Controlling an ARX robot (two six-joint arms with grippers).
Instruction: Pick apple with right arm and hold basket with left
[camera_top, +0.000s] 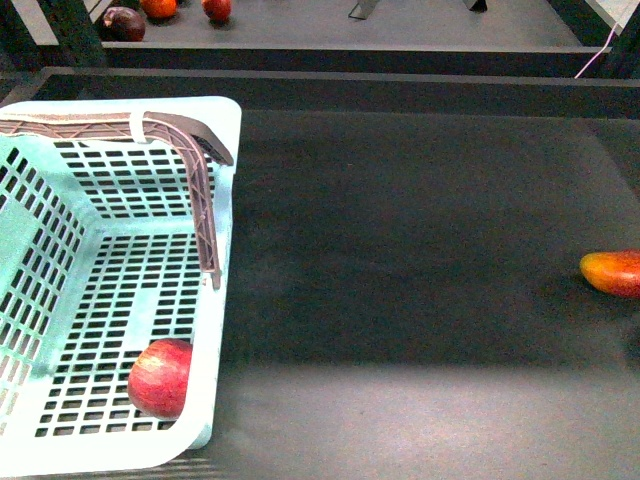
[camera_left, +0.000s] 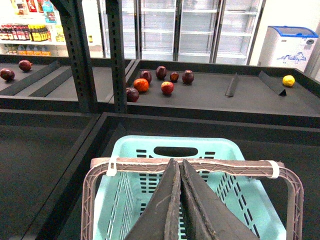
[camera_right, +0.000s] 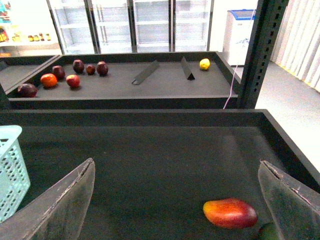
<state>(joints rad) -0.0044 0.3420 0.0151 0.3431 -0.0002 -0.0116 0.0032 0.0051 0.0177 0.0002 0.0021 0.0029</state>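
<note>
In the basket (camera_top: 215, 300) at the worktop's left edge, apple (camera_top: 160, 377) sits far from the spread-open right end effector (camera_right: 175, 200); left end effector (camera_left: 181, 200) clenched.

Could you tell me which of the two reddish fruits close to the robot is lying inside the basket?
The round red apple, in the aqua basket's near corner. The oblong orange-red fruit lies on the dark tabletop, far right.

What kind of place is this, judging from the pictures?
Probably a shop or mock grocery store: glass-door fridges, a chest freezer, shelves of bottles, and dark produce bins holding loose fruit.
</note>
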